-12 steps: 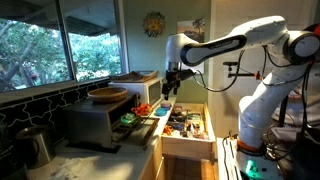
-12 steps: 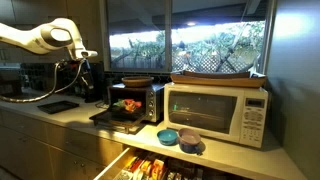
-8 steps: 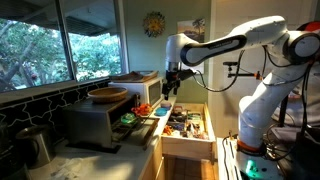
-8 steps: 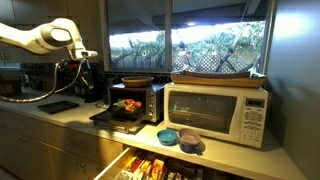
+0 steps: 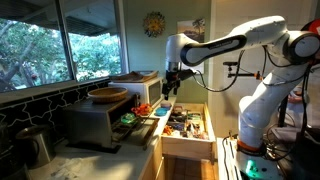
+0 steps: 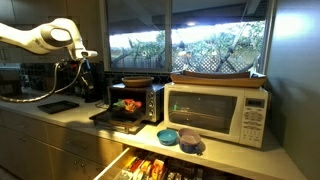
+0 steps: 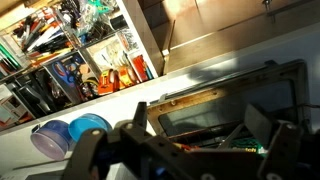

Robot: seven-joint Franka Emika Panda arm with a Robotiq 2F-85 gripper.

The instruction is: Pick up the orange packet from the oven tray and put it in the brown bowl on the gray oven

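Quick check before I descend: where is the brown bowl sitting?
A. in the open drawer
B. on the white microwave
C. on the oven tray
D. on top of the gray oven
D: in both exterior views the brown bowl rests on the flat top of the gray oven.

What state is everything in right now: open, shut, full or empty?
Gripper: open, holding nothing, in the air.
Oven: front open, tray out.
Orange packet: lying on the tray.
Brown bowl: upright on the oven; contents hidden.
Microwave: door shut.
Drawer: pulled open, full.
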